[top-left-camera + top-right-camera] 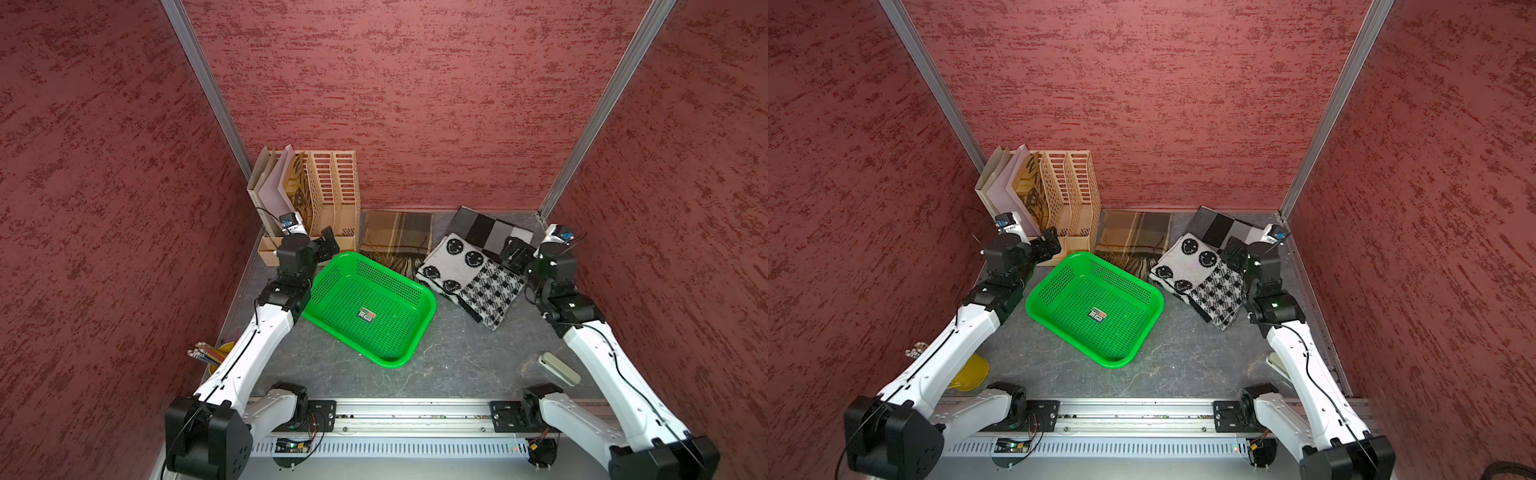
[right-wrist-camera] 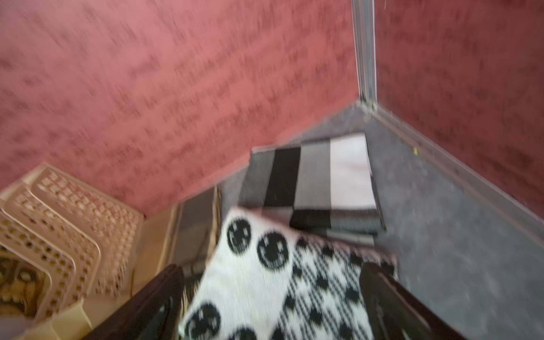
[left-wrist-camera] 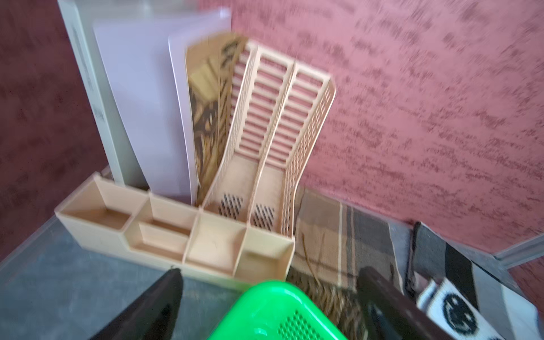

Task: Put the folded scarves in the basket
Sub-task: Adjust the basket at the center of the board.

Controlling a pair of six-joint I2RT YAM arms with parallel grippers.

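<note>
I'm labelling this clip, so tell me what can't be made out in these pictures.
Sticker on the basket floor: print too small, both top views.
Yellow cup: upper part behind the left arm, in a top view.
Grey oblong object: half covered by the right arm in a top view; unidentifiable.
Grey-and-black scarf: near edge under the smiley scarf and right gripper, both top views.
Both wrist views: motion blur hides fabric detail.

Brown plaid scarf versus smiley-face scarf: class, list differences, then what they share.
The brown plaid scarf is checked brown with a fringe; the smiley-face scarf is black and white. The plaid one lies against the back wall beside the file organiser; the smiley one lies angled by the grey block scarf. Both are folded, outside the basket.
</note>
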